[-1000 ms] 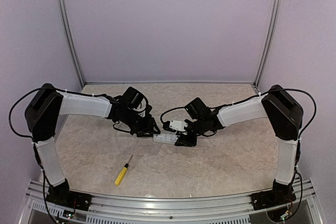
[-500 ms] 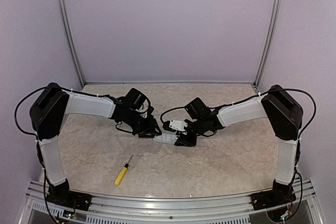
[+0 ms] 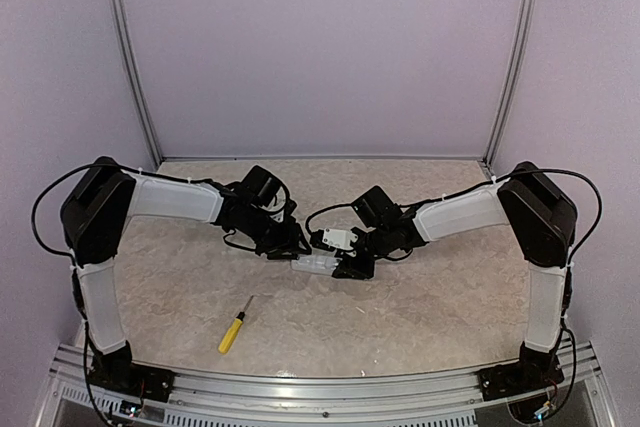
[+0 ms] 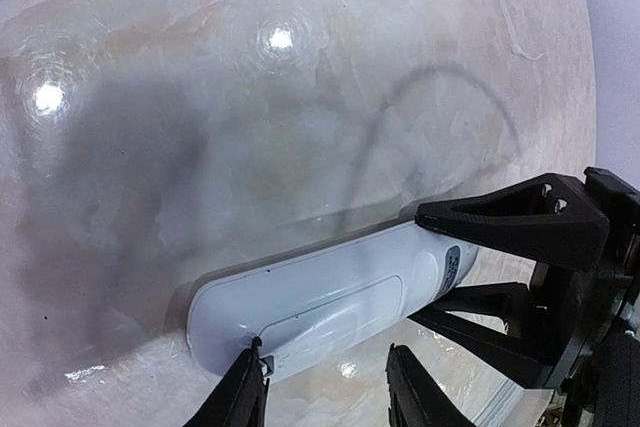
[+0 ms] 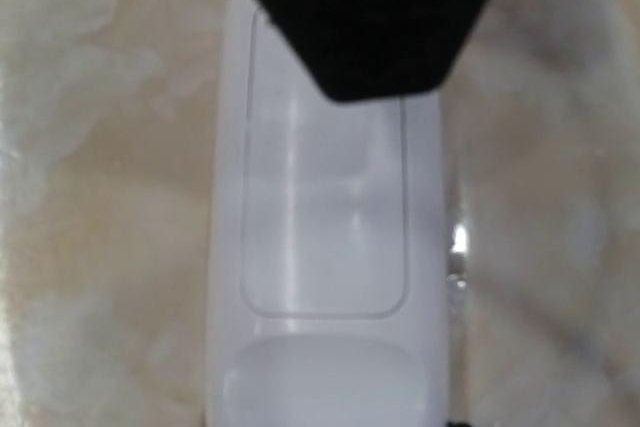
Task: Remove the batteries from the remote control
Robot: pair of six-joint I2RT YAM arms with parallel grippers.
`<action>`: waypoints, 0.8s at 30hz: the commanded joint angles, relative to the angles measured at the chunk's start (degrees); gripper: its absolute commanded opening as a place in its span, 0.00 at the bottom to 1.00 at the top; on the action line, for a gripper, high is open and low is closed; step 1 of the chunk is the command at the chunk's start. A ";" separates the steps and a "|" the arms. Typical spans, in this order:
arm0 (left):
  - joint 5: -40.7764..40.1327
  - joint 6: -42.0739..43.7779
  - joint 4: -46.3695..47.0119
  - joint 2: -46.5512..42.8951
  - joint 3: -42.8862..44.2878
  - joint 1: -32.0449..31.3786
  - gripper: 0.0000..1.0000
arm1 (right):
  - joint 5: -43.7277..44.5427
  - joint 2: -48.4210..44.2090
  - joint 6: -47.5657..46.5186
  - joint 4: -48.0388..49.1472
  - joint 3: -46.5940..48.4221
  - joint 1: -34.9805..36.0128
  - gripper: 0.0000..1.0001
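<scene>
Remote control (image 4: 320,299) lies flat on the tabletop (image 4: 200,97), roughly mid-way btwn the two arms, back face up. The cover panel (image 5: 325,197) is seated flush, outline closed all round. Batteries not visible, so presumably inside under that panel, i.e. nothing unloaded yet.

Right tool (image 4: 432,265) pinches the end of the remote w/ the dark mark, one finger on each long side. Likely reason: it acts as a clamp so the body can't slide or spin while the other arm works the cover.

Left tool (image 4: 328,377) is spread and not gripping. One fingertip (image 4: 255,359) sits at the near edge of the remote by the cover's end; the other hangs beside the remote over bare tabletop. That fits a one-finger push or pry on the cover, w/ the spare finger kept out of the way. Whether the tip has actually caught a notch is hard to say, as the contact sits right at the frame edge.

Right wrist view is blurry and close, showing only cover, remote end and one dark finger above.

Screwdriver (image 3: 235,326) lies well apart, nearer the arm bases, untouched.

Next move prob. needs a low push along the remote's length, w/ the clamp held firm. Risk: the tip skids off the smooth plastic.
</scene>
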 commanded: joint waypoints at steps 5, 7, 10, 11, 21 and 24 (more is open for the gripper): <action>-1.00 2.08 -3.34 0.72 0.94 -0.68 0.41 | 0.45 2.73 0.03 -0.65 0.62 0.42 0.05; -0.32 2.18 -3.51 1.57 1.55 -0.72 0.41 | 0.33 2.78 0.12 -0.62 0.61 0.43 0.05; 1.30 2.50 -3.56 2.63 2.72 -1.22 0.41 | 0.24 2.86 0.14 -0.52 0.68 0.44 0.05; 1.68 2.61 -3.63 3.04 3.08 -1.38 0.41 | 0.24 2.90 0.14 -0.51 0.81 0.42 0.05; 12.10 -2.11 6.54 4.48 0.71 -1.82 0.41 | 0.35 2.86 0.30 -0.22 0.70 0.47 0.05; 16.07 -4.53 12.75 4.40 -1.34 -1.45 0.41 | 0.30 2.95 0.48 0.39 0.31 0.41 0.05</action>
